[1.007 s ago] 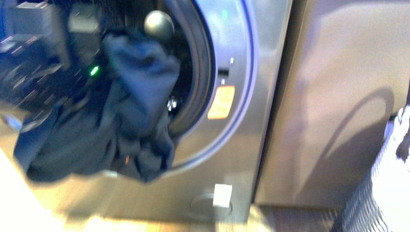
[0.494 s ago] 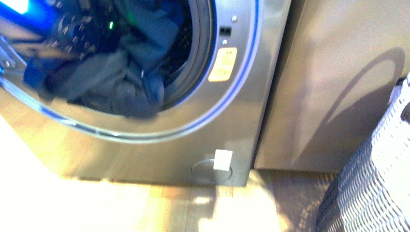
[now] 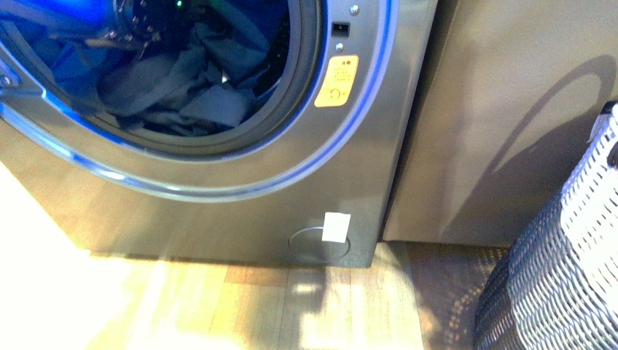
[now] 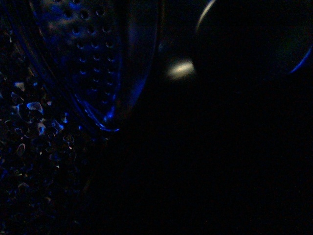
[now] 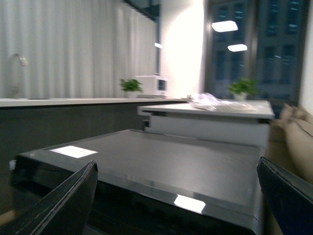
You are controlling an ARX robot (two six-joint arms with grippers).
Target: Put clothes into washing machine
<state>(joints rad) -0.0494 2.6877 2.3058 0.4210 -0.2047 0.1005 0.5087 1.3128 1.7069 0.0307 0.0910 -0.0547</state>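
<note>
The washing machine (image 3: 350,168) is silver-grey, with its round porthole open at the upper left of the front view and a yellow sticker (image 3: 337,82) beside the opening. The dark navy clothes (image 3: 193,91) lie bunched inside the drum, behind the door rim. My left arm (image 3: 133,20) reaches into the drum at the top left. Its gripper is shut on the clothes, and the fingers are hidden among the fabric. The left wrist view is dark. My right gripper (image 5: 178,196) is open wide and empty, with a dark finger (image 5: 73,200) at each side.
A plain taupe cabinet (image 3: 510,109) stands right of the machine. A woven wicker basket (image 3: 561,270) is at the lower right, on the wooden floor (image 3: 291,306). The right wrist view looks over a dark flat top (image 5: 161,161) towards counters and windows.
The clothes hung out over the porthole rim a second ago and now lie inside the drum. My left arm has gone deeper in, towards the top left.
</note>
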